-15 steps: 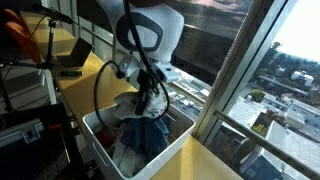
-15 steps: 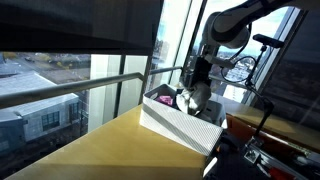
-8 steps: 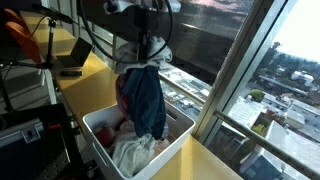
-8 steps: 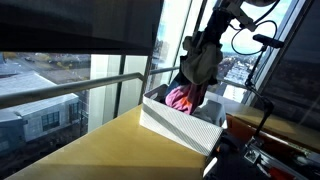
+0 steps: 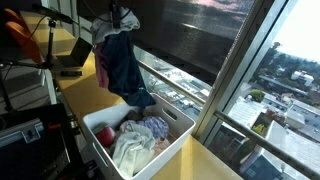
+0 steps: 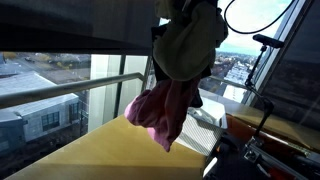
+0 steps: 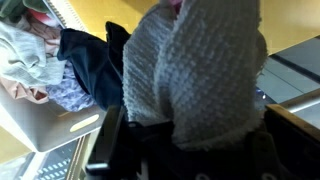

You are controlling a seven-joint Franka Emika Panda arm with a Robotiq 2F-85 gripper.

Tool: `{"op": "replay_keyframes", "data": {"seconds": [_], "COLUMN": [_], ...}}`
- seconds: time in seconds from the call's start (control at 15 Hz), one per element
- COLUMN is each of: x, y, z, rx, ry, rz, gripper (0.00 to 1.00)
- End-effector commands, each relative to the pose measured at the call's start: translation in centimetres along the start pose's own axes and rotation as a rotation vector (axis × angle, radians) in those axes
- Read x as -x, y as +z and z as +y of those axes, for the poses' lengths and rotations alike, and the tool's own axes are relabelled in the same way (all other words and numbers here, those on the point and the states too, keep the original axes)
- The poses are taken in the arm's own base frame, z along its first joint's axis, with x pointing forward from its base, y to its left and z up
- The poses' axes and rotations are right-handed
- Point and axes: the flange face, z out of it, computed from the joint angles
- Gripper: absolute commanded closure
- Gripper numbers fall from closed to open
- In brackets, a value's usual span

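Fingers (image 7: 108,148): one pair, closed tight on the top of a bundle of garments (image 5: 122,55). The tips are buried in the fabric and only the dark links show, in the wrist view.

Bundle: three pieces can be counted.
- One grey knit cloth (image 7: 210,70), bunched directly at the fingers.
- One navy garment (image 5: 127,70), hanging longest in an exterior view.
- One pink garment (image 6: 160,110), dangling below the grey knit.

Position: the bundle hangs high, beside and above the far end of one white bin (image 5: 170,152). The navy hem comes close to the bin's far rim. Whether it touches cannot be told.

Bin contents: at least three pieces.
- One white cloth (image 5: 130,152).
- One red item (image 5: 105,136).
- One blue patterned cloth (image 5: 155,127).

Support: the bin stands on one yellow worktop (image 5: 215,162), set along the window (image 5: 200,40). One laptop (image 5: 72,58) sits further back on the same worktop.

Writing: any labels or lettering on the fabrics and the bin are too small to read.
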Motion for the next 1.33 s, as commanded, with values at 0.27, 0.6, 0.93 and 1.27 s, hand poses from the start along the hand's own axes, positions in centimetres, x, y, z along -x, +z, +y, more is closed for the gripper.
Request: {"op": "replay_keyframes", "data": {"seconds": [0.27, 0.6, 0.93, 1.27], "x": [0.9, -0.9, 0.7, 4.4], "y": [6.4, 11.3, 14.5, 18.1], "z": [-6.2, -5.5, -9.8, -15.2], "rx": [0.048, 0.076, 0.065, 0.089], "ry": [-0.063, -0.03, -0.045, -0.083], "rz": [-0.094, -0.171, -0.225, -0.259], "gripper": [0.99, 0.99, 0.99, 0.99]}}
